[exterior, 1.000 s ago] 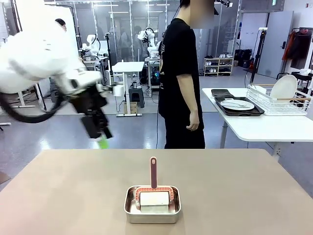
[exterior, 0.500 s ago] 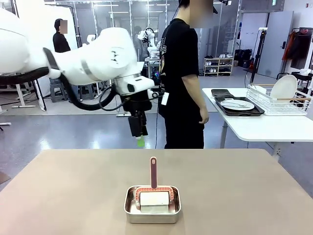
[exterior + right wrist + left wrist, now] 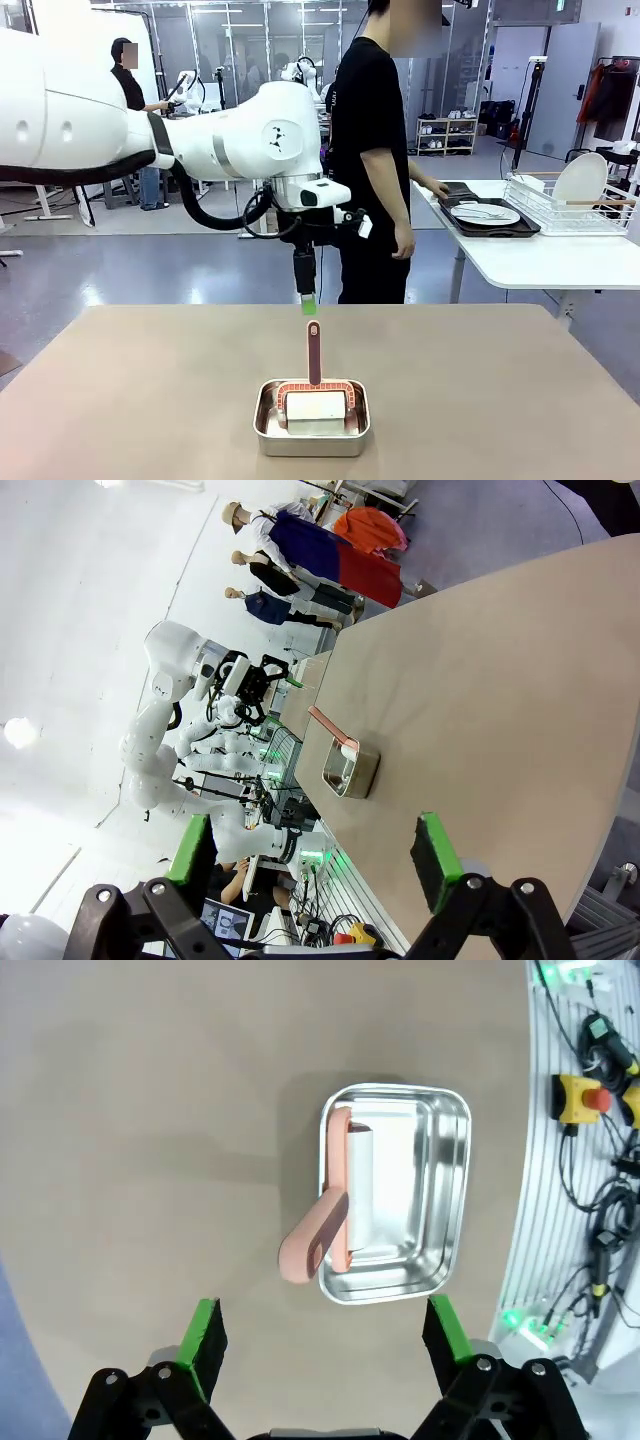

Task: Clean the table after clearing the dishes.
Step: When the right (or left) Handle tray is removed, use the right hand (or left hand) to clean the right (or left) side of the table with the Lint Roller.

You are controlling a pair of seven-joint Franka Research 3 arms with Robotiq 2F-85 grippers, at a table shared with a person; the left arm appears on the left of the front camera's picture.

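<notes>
Pan sits on the table, pink brush standing in it, and the left gripper hangs just above the brush handle, jaws spread wide, nothing between them. Right gripper is spread and empty too, pan far ahead of its jaws. Beyond the left jaws, off right, the person reaches to the dishes on a white table.
</notes>
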